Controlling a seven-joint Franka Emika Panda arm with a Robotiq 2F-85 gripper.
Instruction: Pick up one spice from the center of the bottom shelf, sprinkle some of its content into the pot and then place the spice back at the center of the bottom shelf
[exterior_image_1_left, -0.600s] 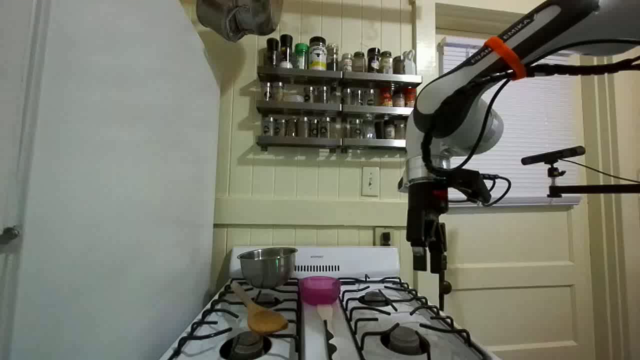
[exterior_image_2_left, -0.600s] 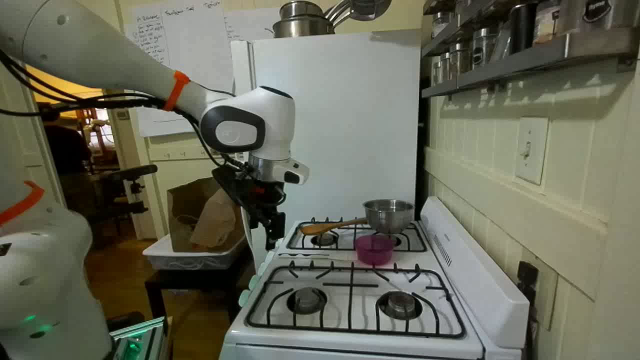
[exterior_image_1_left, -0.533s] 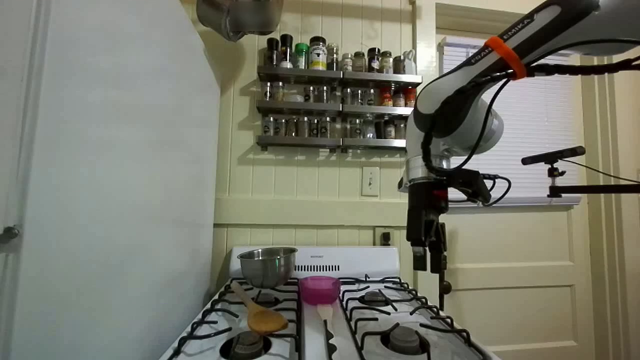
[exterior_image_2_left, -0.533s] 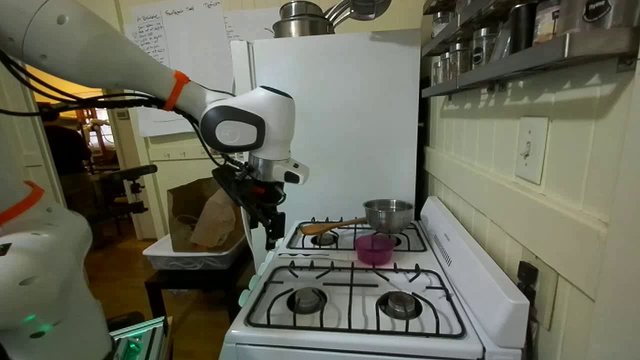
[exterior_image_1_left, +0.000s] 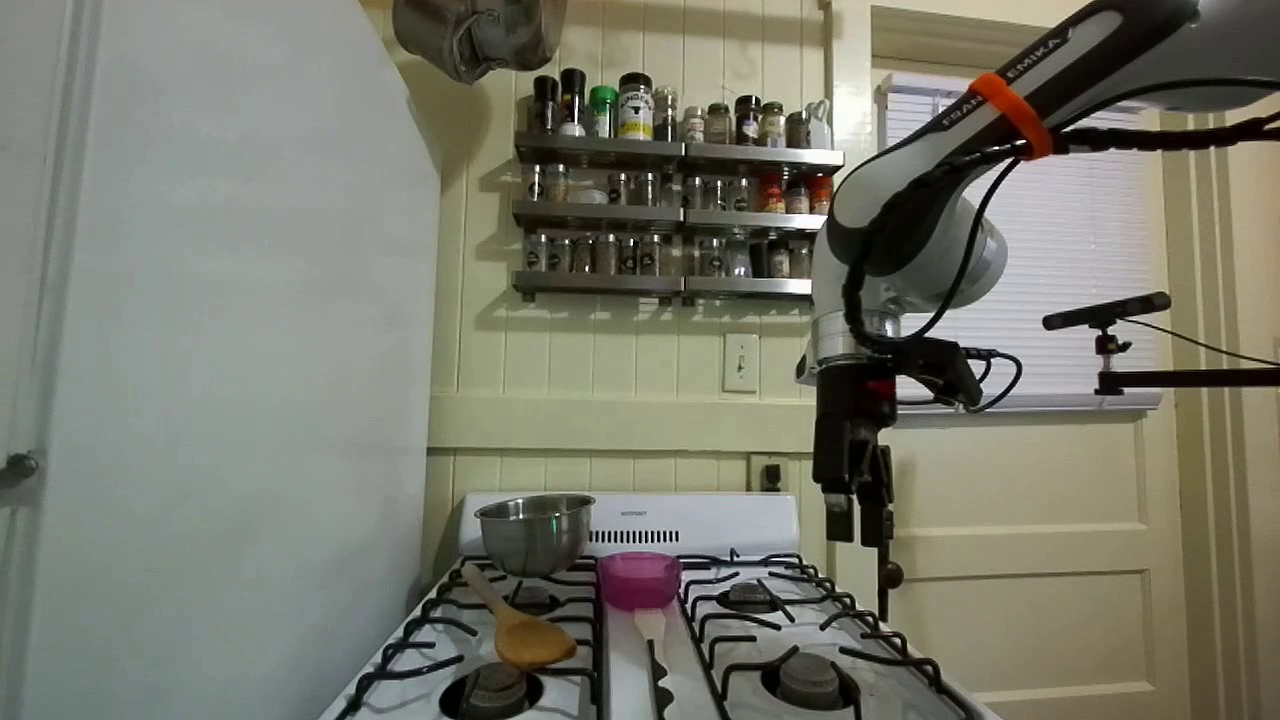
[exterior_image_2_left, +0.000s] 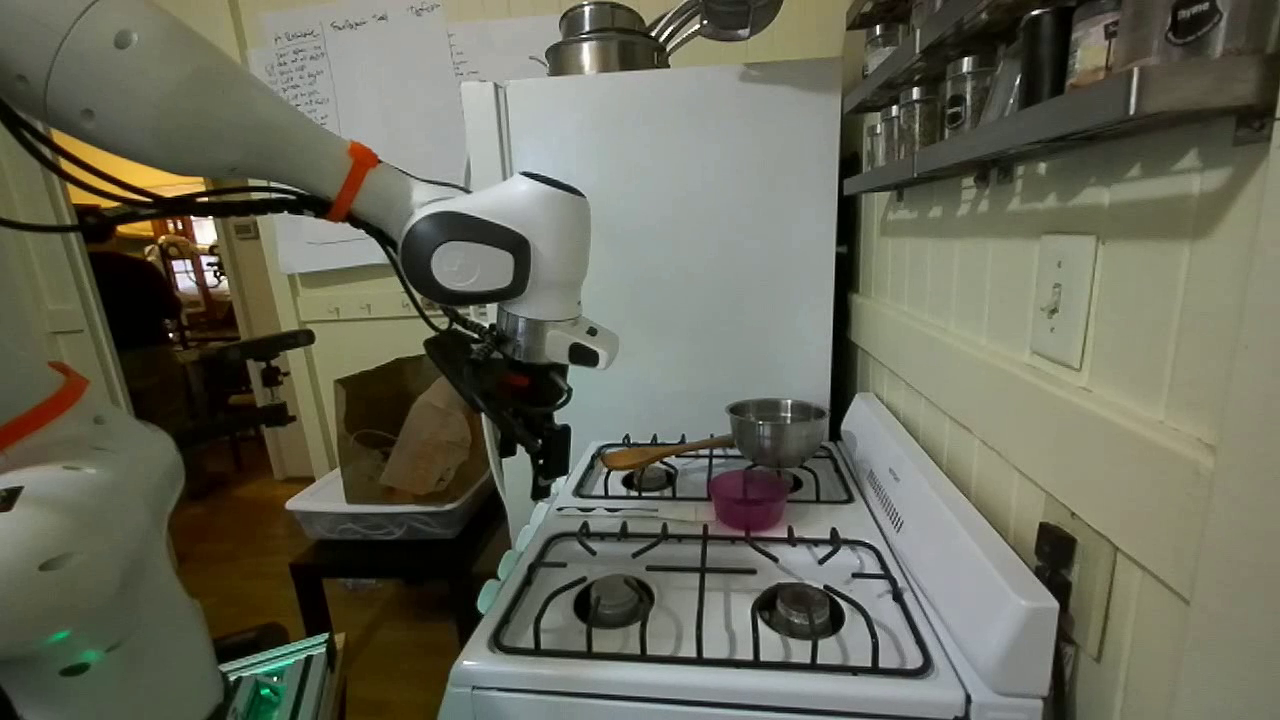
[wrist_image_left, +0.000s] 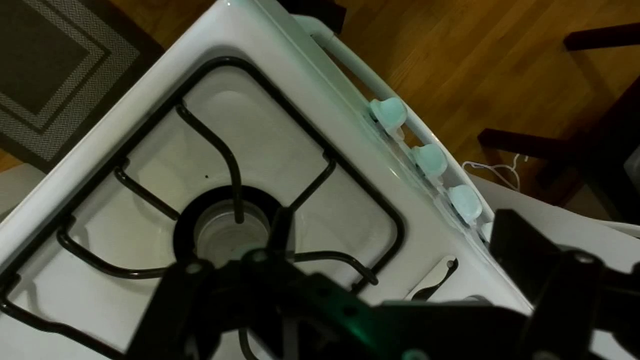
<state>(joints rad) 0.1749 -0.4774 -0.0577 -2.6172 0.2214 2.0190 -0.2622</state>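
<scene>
jars (exterior_image_1_left: 606, 254) line the bottom shelf (exterior_image_1_left: 597, 284), the pot (exterior_image_1_left: 537, 540) hides its depths, and the wide-spread tool (exterior_image_1_left: 858, 524) holds nothing

White arm (exterior_image_2_left: 230, 120), dark trim (exterior_image_2_left: 418, 260), orange straps (exterior_image_2_left: 352, 182) ("EMIKA" lettered beside one), black cables (exterior_image_1_left: 1150, 140), black end effector (exterior_image_1_left: 859, 522)

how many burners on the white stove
4, round and grey. In an exterior view, the white stove shows a near left burner, near right burner, far left burner, just below the silver metal pot in the picture, and far right burner; none appears hidden.
</scene>
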